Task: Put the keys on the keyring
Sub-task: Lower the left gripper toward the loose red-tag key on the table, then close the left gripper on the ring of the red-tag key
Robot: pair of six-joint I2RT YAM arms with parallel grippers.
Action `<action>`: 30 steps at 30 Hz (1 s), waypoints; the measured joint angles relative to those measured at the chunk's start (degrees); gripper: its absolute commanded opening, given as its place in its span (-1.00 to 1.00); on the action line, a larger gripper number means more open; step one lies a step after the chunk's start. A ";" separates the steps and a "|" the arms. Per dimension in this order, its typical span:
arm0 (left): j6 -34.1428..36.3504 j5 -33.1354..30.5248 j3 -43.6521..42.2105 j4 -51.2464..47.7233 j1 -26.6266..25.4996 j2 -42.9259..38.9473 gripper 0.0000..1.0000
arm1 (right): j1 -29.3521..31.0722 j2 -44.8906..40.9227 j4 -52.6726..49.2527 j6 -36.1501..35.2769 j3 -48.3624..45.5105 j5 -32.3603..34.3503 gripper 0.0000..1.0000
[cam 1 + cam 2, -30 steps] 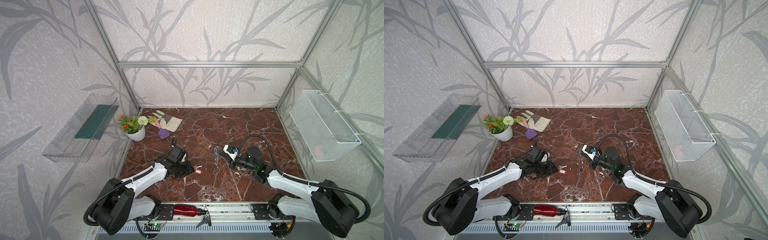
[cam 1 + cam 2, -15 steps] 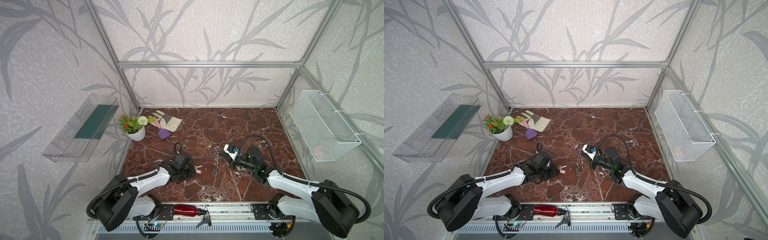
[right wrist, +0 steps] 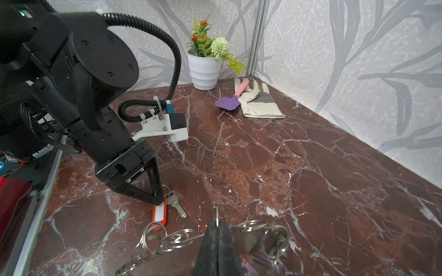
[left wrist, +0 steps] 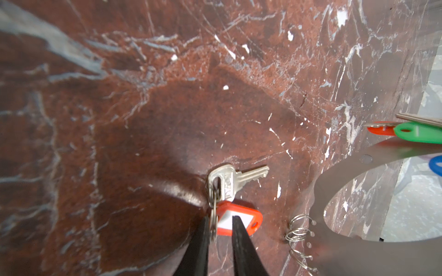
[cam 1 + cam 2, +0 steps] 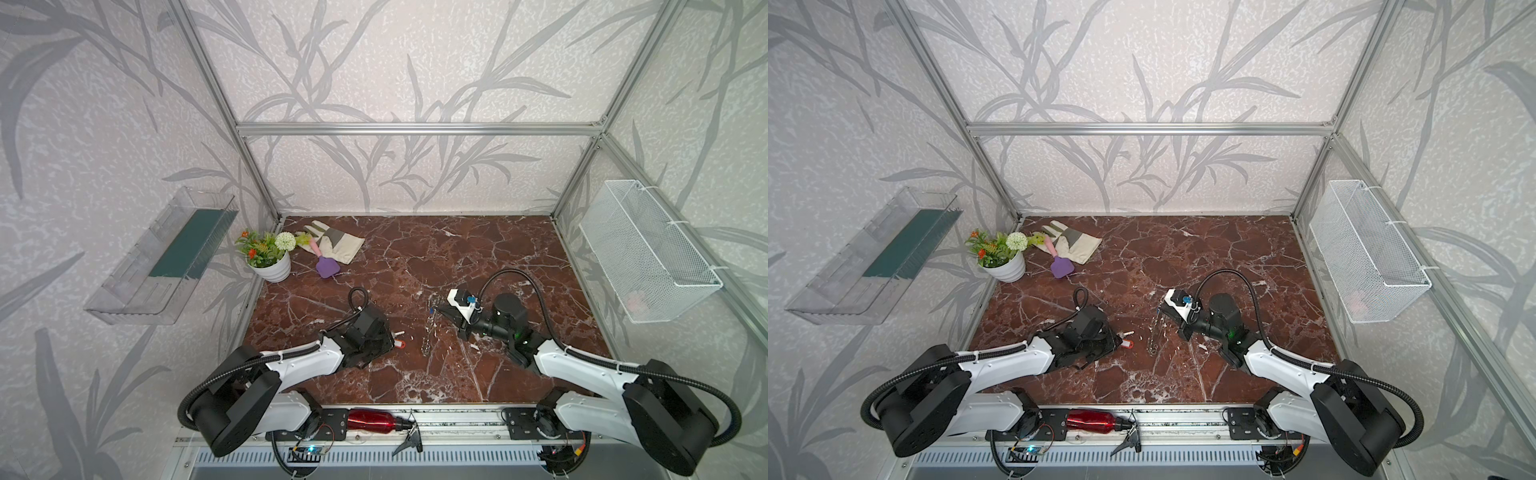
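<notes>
My right pincer [image 3: 217, 223] clenches the keyring [image 3: 251, 239]. Only the left wrist view shows my left pincer [image 4: 220, 221] unclenched, jaws narrowly astride the ring of the red-tagged key [image 4: 229, 181].

1. Both top views were bright, evenly lit and sharp.
2. In the left wrist view a broad soft shadow darkened the tabletop [image 4: 167, 133], with pale glare beside the key [image 4: 229, 179].
3. The fingers [image 4: 198, 248] of the left gripper [image 4: 220, 218] and the near keyring [image 4: 358, 258] edge were blurred.
</notes>
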 measured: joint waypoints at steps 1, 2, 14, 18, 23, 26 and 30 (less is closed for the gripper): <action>-0.33 -0.42 -0.09 0.07 -0.26 0.00 -0.64 | 0.00 0.00 0.00 0.13 0.02 -0.11 -1.00; -0.79 -0.90 -0.28 0.26 -0.48 -0.11 -0.66 | 0.00 0.02 0.00 0.24 0.02 -0.28 -1.00; -3.23 -4.48 -1.55 -0.07 -1.16 -1.70 -0.73 | 0.02 0.20 0.07 0.98 0.02 -1.05 -1.00; -3.39 -4.70 -1.90 0.61 -1.16 -2.01 -0.63 | 0.02 0.50 0.09 1.09 0.02 -1.55 -1.00; -3.41 -4.81 -2.34 1.66 -1.20 -2.05 -0.66 | 0.02 0.87 0.37 1.33 0.04 -1.99 -1.00; -3.52 -4.98 -2.93 2.47 -1.20 -2.21 -0.71 | 0.02 1.09 0.42 1.42 0.11 -2.34 -1.00; -3.52 -5.11 -2.99 2.67 -1.20 -2.21 -0.74 | 0.02 1.40 0.59 1.55 0.17 -2.64 -1.00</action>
